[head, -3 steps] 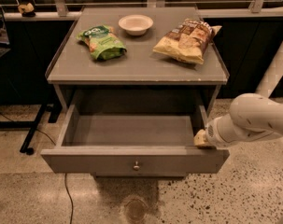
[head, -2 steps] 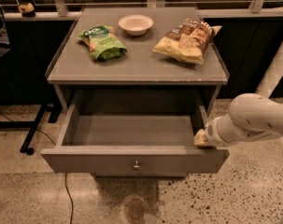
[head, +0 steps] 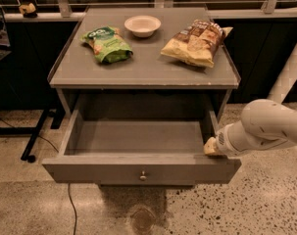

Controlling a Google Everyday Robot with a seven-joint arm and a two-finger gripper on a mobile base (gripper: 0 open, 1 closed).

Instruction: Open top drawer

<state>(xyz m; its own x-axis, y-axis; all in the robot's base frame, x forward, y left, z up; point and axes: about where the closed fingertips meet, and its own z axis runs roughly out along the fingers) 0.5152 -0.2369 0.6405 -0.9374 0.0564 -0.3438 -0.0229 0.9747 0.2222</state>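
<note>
The top drawer point(head: 138, 140) is seen standing open beneath the grey table point(head: 143, 70), drawn well forward so that its grey box interior is exposed from above. Its flat front faces the camera, and a small round knob point(head: 143, 175) is set at the centre of that front.

The white arm point(head: 268, 129) is brought in from the right edge of the view, low and roughly level with the drawer, its thick rounded body angled downward and to the left. At its tip the gripper point(head: 210, 147) is placed against the drawer's right side, at the corner where the side wall meets the front panel, well apart from the knob. Only the pale end of the gripper is shown, partly hidden behind the drawer's edge, so whether it is clenched or released cannot be told.

On the table top a green bag point(head: 107, 44) is laid at the left, a white bowl point(head: 142, 25) is set near the back middle, and a yellow and brown chip bag point(head: 197, 40) is laid at the right. A speckled floor point(head: 265, 204) is seen below.
</note>
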